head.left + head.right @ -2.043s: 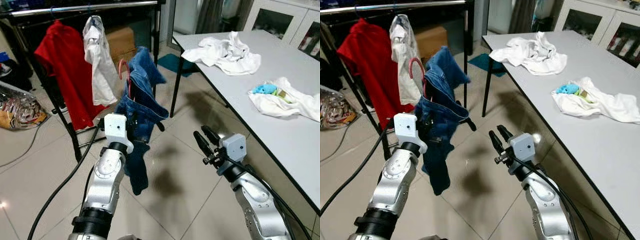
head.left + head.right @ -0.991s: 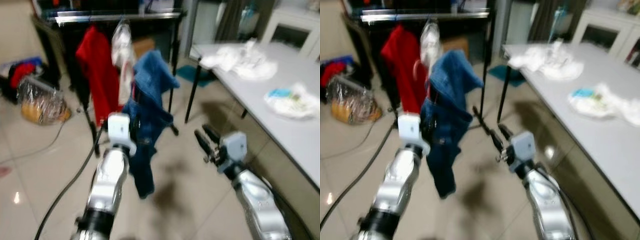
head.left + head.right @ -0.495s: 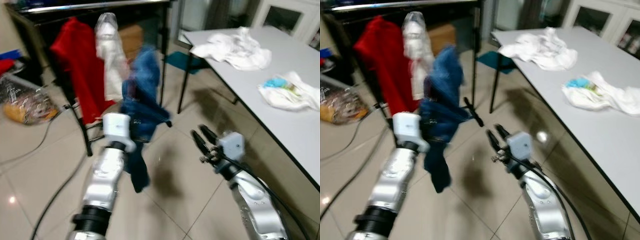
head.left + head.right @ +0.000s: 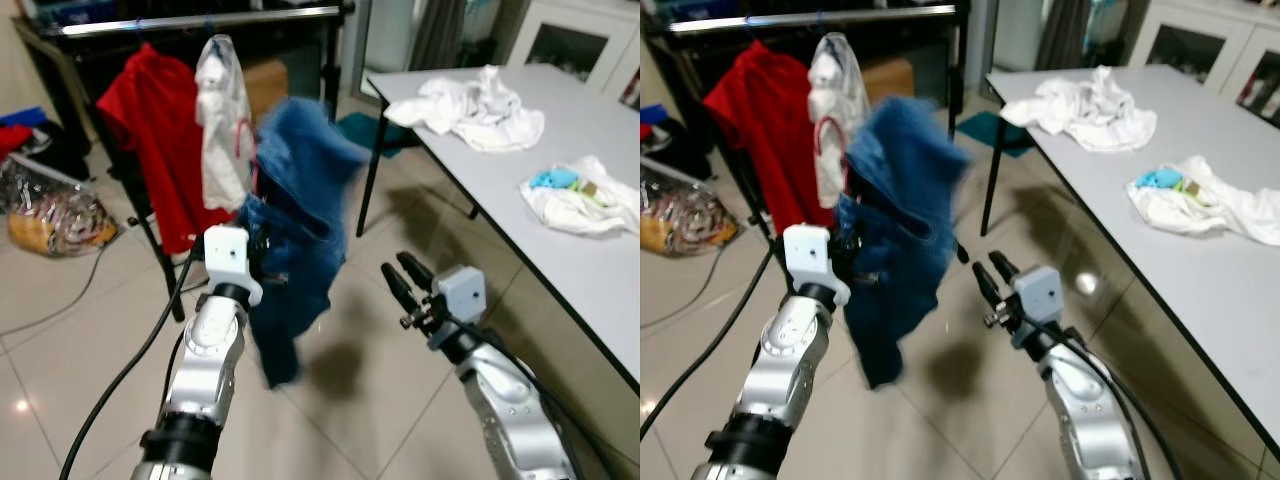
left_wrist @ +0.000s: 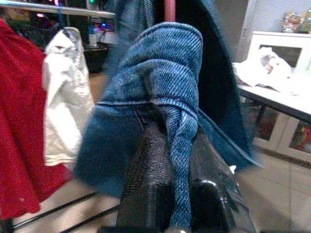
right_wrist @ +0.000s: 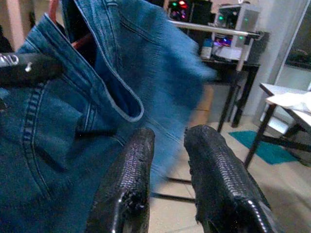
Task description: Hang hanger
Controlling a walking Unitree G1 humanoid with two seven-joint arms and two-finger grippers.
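A pair of blue jeans (image 4: 295,215) hangs over a red hanger (image 4: 824,138) whose hook rises at the jeans' left side. My left gripper (image 5: 178,194) is shut on a fold of the denim, with its fingers (image 5: 151,174) pressed on either side. The jeans are blurred and swing in front of the clothes rail (image 4: 200,20). To the right of the jeans, my right gripper (image 4: 402,281) is open and holds nothing; in its wrist view the gripper (image 6: 167,165) points at the denim close ahead. The red hanger (image 6: 83,41) shows inside the waistband.
A red shirt (image 4: 150,125) and a white garment (image 4: 222,120) hang on the rail. A grey table (image 4: 520,150) with white cloths (image 4: 470,100) stands at the right. A plastic bag (image 4: 50,215) lies on the tiled floor at the left.
The camera has swayed and steadied. The jeans have swung a little in my left gripper. My right gripper keeps its place beside them.
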